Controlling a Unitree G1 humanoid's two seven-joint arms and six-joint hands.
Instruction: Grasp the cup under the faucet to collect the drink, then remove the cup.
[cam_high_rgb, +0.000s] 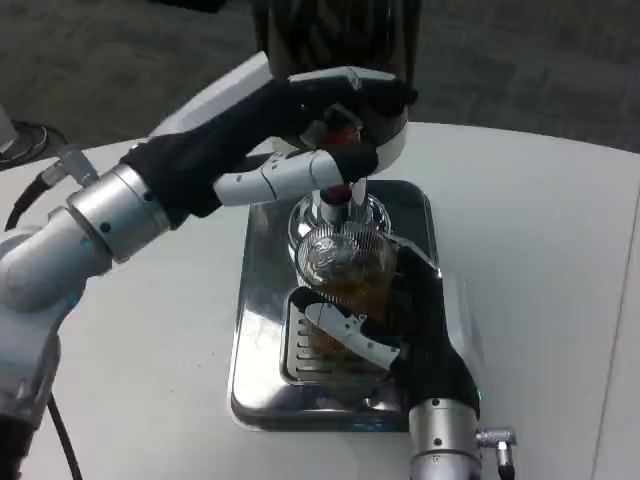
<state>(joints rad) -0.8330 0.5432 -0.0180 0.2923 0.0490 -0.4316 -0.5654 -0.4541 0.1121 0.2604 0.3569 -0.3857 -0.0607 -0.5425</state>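
While your left hand (310, 130) sits up on the dispenser (335, 40) tap, fingers curled over the red lever (340, 135) so the drink runs, the glass cup (340, 265) is held up under the faucet (335, 200) above the steel drip tray (260, 300), already holding brown liquid. Your right hand (400, 320) wraps around the cup, keeping it steady above the white tabletop (540, 250) setup.
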